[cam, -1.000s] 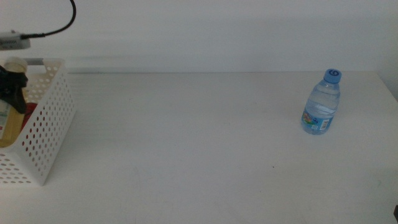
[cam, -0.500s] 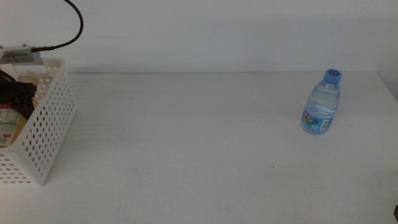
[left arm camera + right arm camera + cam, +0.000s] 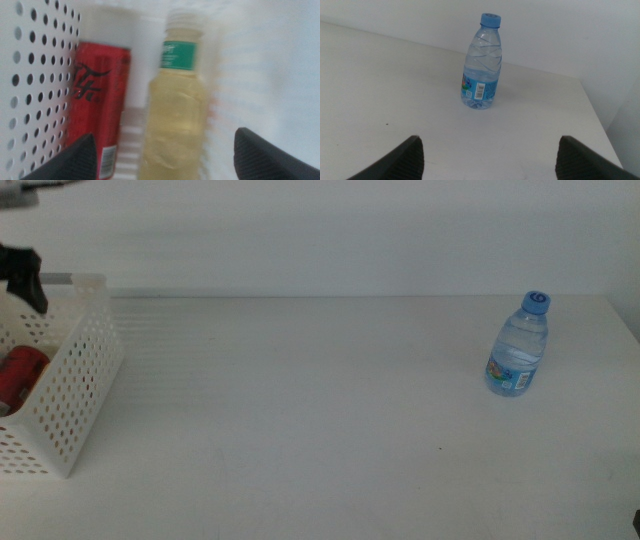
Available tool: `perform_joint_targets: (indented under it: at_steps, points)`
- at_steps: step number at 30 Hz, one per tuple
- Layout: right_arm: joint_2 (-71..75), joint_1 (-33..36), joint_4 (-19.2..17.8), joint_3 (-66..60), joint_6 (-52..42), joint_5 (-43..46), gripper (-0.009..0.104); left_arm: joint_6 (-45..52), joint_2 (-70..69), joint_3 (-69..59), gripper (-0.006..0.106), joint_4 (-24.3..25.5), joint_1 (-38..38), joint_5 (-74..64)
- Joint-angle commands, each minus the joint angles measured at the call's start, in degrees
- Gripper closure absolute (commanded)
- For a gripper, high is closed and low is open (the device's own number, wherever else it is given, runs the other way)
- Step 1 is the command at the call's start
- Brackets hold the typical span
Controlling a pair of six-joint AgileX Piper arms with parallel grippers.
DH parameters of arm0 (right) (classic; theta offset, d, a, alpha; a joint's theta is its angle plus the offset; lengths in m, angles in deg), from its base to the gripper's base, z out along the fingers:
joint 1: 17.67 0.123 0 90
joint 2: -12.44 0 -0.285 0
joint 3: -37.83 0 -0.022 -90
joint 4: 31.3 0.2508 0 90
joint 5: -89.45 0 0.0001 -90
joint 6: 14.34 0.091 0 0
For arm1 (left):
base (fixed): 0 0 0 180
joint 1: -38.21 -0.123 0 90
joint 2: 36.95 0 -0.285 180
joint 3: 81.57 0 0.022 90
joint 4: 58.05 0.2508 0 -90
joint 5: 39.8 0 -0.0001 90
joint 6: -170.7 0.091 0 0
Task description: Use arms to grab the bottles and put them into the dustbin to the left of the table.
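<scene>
The white perforated dustbin (image 3: 72,385) stands at the table's (image 3: 300,410) left edge. Inside it lie the red cola can (image 3: 97,107) and the yellow juice bottle (image 3: 176,115), side by side; the middle view shows only the can (image 3: 20,375) through the rim. My left gripper (image 3: 165,136) hangs open above them, high over the bin's far corner (image 3: 25,280), holding nothing. The clear water bottle (image 3: 518,345) with blue cap stands upright at the far right of the table. My right gripper (image 3: 490,144) is open, raised and well short of that bottle (image 3: 481,65).
The bin's holed wall (image 3: 35,75) rises close beside the can. The table's right edge and a white wall lie just beyond the water bottle. White tabletop stretches between the bin and the bottle.
The left gripper lowered the yellow juice bottle into the dustbin, let it go, and has risen clear of the rim. The water bottle and the right arm stayed still.
</scene>
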Motion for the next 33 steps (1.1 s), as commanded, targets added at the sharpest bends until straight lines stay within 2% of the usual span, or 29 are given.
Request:
perform_joint_targets:
  at_steps: [1,3,7,15,25,28,33]
  points:
    - [1.53,-0.23,-0.39,0.44,-0.24,4.39,0.025,-1.31,-6.87,0.39,0.010,-2.16,2.33,-4.79]
    - [1.53,-0.23,-0.39,0.44,-0.24,4.39,0.025,-3.99,-10.39,-1.81,0.010,-2.52,5.09,-2.16]
    - [1.53,-0.23,-0.39,0.44,-0.24,4.39,0.025,-3.21,-18.51,-8.37,0.010,-2.66,11.16,5.77]
    - [1.53,-0.23,-0.39,0.44,-0.24,4.39,0.025,-3.19,-37.96,-28.67,0.010,-4.14,24.35,19.75]
    - [1.53,-0.23,-0.39,0.44,-0.24,4.39,0.025,-2.95,-59.67,-48.80,0.010,-3.25,33.29,27.95]
    - [1.53,-0.23,-0.39,0.44,-0.24,4.39,0.025,-6.47,-65.87,-56.66,0.010,-1.24,36.17,33.27]
    - [1.53,-0.23,-0.39,0.44,-0.24,4.39,0.025,-10.84,-75.25,-65.98,0.010,-2.02,38.31,36.35]
